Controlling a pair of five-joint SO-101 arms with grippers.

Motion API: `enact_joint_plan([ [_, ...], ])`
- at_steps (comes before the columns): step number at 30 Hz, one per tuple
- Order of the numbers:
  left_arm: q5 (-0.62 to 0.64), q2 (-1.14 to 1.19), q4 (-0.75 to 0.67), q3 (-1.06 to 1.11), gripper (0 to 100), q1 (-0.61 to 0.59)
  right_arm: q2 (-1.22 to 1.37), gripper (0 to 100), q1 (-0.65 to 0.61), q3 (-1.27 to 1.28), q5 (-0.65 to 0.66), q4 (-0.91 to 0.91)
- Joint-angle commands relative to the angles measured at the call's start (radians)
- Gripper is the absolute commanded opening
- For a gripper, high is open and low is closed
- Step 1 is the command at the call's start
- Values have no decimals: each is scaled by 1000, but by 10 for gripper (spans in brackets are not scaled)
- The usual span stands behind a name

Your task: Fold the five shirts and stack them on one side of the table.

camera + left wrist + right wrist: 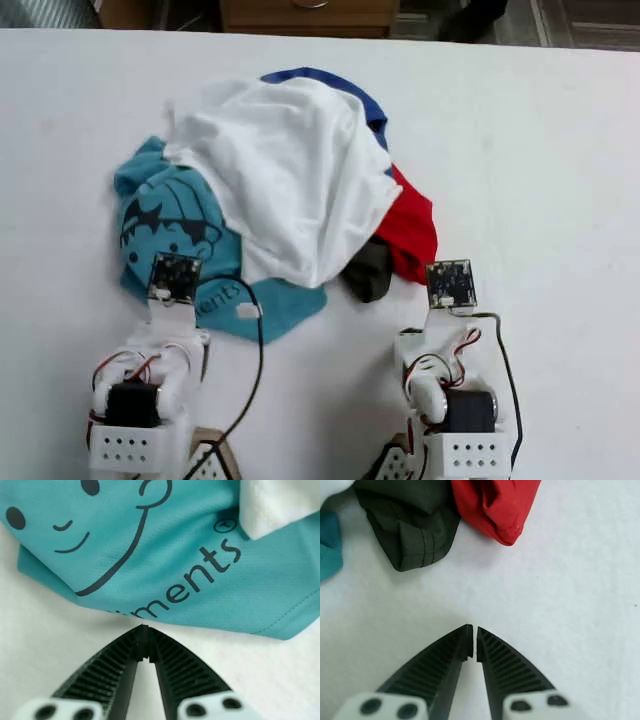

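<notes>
- The task is at its very beginning, judging from the table (560, 150): the five shirts lie in one loose pile in the middle, none is folded, and no stack is started on either side.
- The white shirt (290, 170) lies on top and covers most of the pile. The teal shirt (165, 225) with the drawn face spreads out from under it toward the left arm. A blue shirt (335, 85) shows as a narrow edge on the far side, and the red shirt (415, 230) comes out on the right arm's side.
- The black shirt (368, 270) is a small crumpled lump at the near edge of the pile, touching the red one.
- The left gripper (145, 630) has its jaws closed together and holds nothing. Its tip is just beside the hem of the teal shirt, over bare table.
- The right gripper (474, 630) is also closed and empty. It points at the black and red shirts and is near them but apart.
- The next move probably calls for separating one shirt from the pile. The white shirt seems the natural choice, since nothing lies on it.
- For this a gripper must first open, then take one edge of cloth only, so that the shirts below are not dragged along.
</notes>
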Motion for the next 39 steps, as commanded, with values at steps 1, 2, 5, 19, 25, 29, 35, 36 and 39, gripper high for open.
enact_joint_plan([
  [1,-8,-6,-2,21,27,9,-12,21,-5,9,6,8],
  [2,-8,-6,-2,21,27,9,-12,21,-5,9,6,8],
  [5,-8,-6,-2,21,27,9,-12,21,-5,9,6,8],
  [19,-8,-6,-2,21,27,9,-12,21,-5,9,6,8],
  [25,-8,-6,-2,21,27,9,-12,21,-12,9,9,8],
  [29,-8,-6,-2,21,27,9,-12,21,-48,9,8,8],
  [35,-8,-6,-2,21,27,9,-12,21,-54,9,8,8],
  [36,-8,-6,-2,21,27,9,-12,21,-54,9,8,8],
  [39,-8,-6,-2,21,27,9,-12,21,-56,9,6,8],
])
